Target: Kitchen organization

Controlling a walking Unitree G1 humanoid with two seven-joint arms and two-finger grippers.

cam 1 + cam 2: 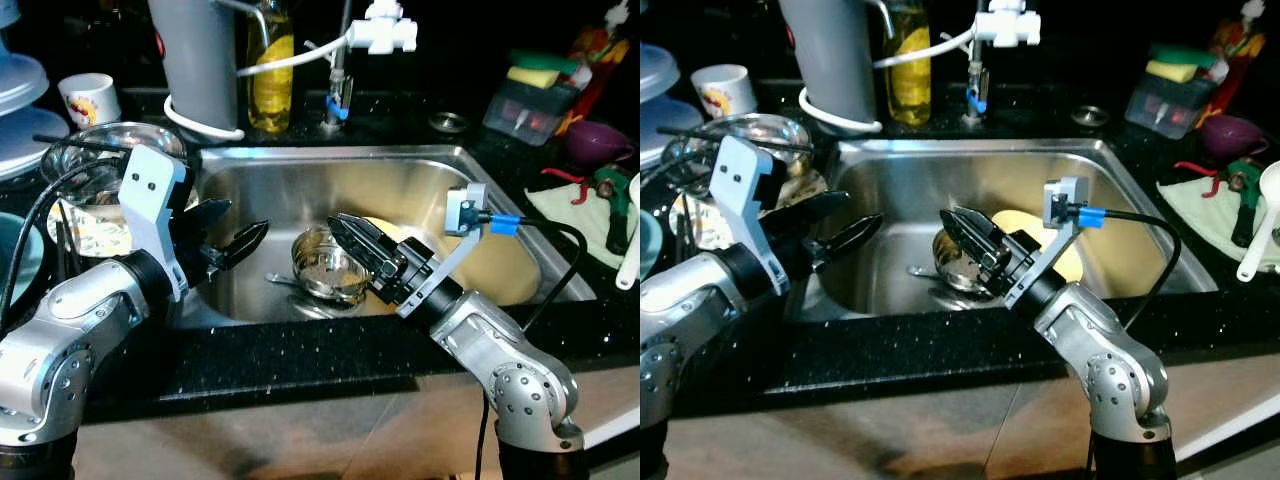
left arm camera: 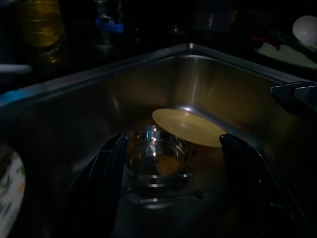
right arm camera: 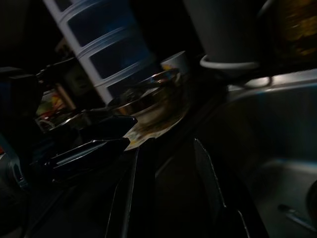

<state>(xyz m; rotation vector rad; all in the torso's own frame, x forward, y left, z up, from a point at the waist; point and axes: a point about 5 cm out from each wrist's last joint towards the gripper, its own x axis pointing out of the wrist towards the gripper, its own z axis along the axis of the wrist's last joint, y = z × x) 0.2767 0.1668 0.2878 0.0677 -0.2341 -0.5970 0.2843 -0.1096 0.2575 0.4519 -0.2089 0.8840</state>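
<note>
Small steel pot [image 1: 325, 265] sitting mid-basin in the steel sink [image 1: 300, 185], yellow plate [image 2: 187, 127] leaning at its 2 o'clock, a spoon [image 1: 290, 285] at its 8 o'clock. Right hand [image 1: 350, 235] hovering over the pot's rim, fingers slightly apart, holding nothing. Left hand [image 1: 228, 230] at 9 o'clock above the sink's edge, fingers spread wide, empty; black surface [image 1: 280, 365] along the front.

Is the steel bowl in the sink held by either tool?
No. The steel bowl sits on the sink floor, with the open left tool off to its left and open right tool above it, gripping nothing.
</note>
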